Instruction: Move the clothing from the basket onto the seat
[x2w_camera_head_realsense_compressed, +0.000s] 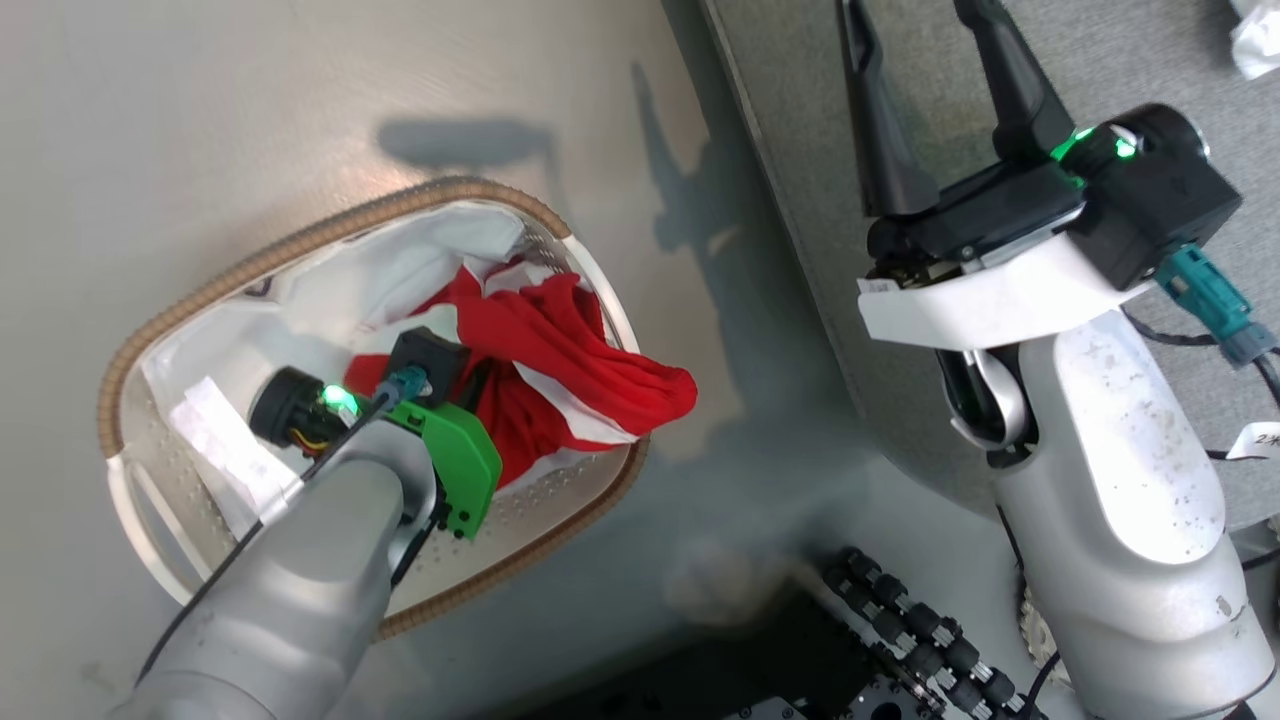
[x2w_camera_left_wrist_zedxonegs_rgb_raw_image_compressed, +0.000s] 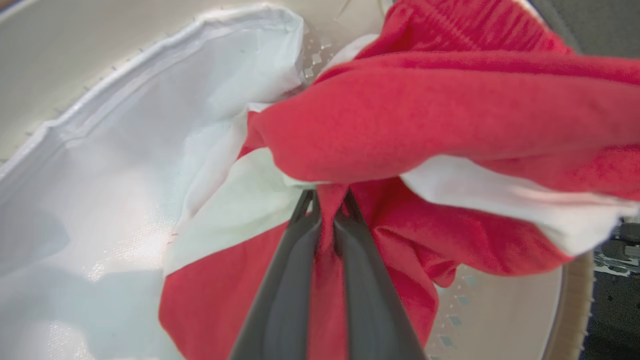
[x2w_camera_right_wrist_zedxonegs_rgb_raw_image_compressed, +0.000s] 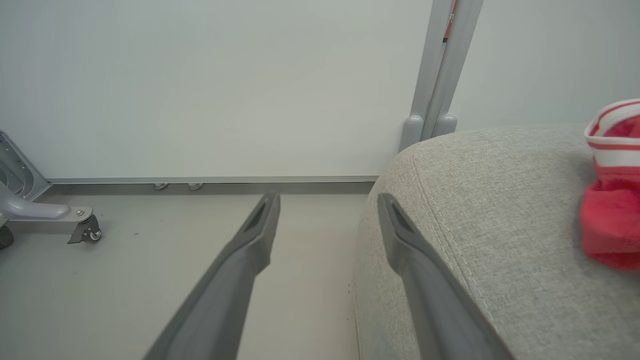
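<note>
We see the basket (x2w_camera_head_realsense_compressed: 300, 240) standing on the floor (x2w_camera_head_realsense_compressed: 200, 100), near the edge of the seat (x2w_camera_head_realsense_compressed: 1100, 50) but apart from it. The clothing (x2w_camera_head_realsense_compressed: 560, 340) lies bunched in the end of the basket nearer the seat, and one red fold hangs out over the brown rim there. The white liner (x2w_camera_head_realsense_compressed: 330, 290) fills the other end.

In the left wrist view our left hand (x2w_camera_left_wrist_zedxonegs_rgb_raw_image_compressed: 327, 200) is down in the basket (x2w_camera_left_wrist_zedxonegs_rgb_raw_image_compressed: 500, 310). Its two fingers are pressed close together, with a fold of the clothing (x2w_camera_left_wrist_zedxonegs_rgb_raw_image_compressed: 450, 115) clamped between them. The liner (x2w_camera_left_wrist_zedxonegs_rgb_raw_image_compressed: 100, 175) lies bare to one side of the red cloth.

Our right hand (x2w_camera_head_realsense_compressed: 915, 30) is over the edge of the seat, with its fingers spread apart and nothing between them. In its own wrist view the right hand (x2w_camera_right_wrist_zedxonegs_rgb_raw_image_compressed: 327, 200) has one finger above the floor (x2w_camera_right_wrist_zedxonegs_rgb_raw_image_compressed: 125, 275) and the other above the rounded edge of the seat (x2w_camera_right_wrist_zedxonegs_rgb_raw_image_compressed: 500, 200). A second garment (x2w_camera_right_wrist_zedxonegs_rgb_raw_image_compressed: 610, 200), red with white stripes, lies on the seat well beyond that edge.
</note>
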